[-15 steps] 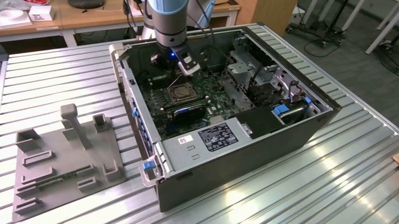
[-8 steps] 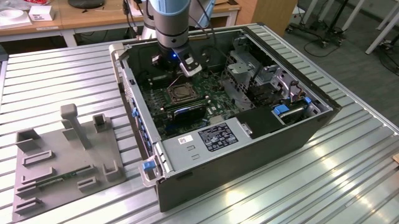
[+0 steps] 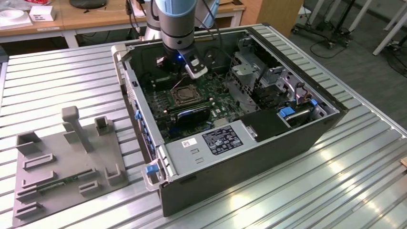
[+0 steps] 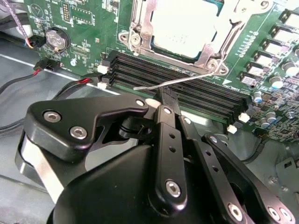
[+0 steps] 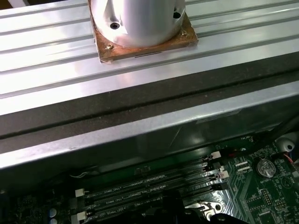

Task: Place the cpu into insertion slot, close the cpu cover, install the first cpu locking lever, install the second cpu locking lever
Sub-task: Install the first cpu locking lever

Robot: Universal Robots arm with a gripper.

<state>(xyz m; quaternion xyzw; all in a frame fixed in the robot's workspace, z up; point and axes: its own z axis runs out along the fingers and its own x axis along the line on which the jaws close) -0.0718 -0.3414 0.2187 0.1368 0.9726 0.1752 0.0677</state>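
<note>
The cpu (image 4: 187, 21) is covered by the cpu cover (image 4: 141, 21); the locking lever (image 4: 173, 82) should be pushed steadily by the gripper (image 4: 162, 95), whose fingers are pressed together.

Lab bench in an ordinary workshop room

Everything sits on a ribbed silver aluminium table top (image 3: 356, 181) with long grooves, and the overhead light throws soft white glare streaks on it toward the exterior view's right. A flat grey plastic fixture plate with upright blocks (image 3: 64, 167) lies on the table at the exterior view's left. Behind the table there's a row of light wooden desks (image 3: 108, 18), with small white boxes (image 3: 41, 13) on one. Off to the far right is grey floor (image 3: 356, 52), with black wheeled stand bases (image 3: 324, 36) and a white furniture leg (image 3: 391, 28).
</note>
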